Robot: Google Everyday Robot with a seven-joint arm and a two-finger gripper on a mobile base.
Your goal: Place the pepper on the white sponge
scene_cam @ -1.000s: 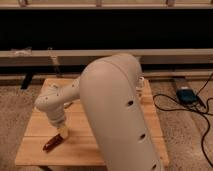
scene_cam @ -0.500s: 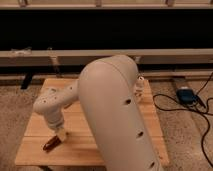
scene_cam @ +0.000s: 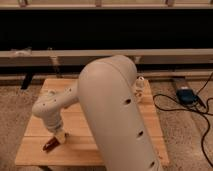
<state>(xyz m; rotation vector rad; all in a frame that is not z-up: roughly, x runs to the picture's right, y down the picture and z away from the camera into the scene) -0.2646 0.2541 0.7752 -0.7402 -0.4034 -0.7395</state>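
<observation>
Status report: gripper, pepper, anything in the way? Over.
Gripper open, low at near edge of table, beside pepper. Pepper lying on wood, not lifted. Sponge not visible; robot's own arm hides mid-table.

A wooden table (scene_cam: 82, 146) carries a dark red pepper (scene_cam: 49, 145) at front left, the gripper (scene_cam: 60, 137) just beside it, and a small white object (scene_cam: 140, 86) at right.
</observation>
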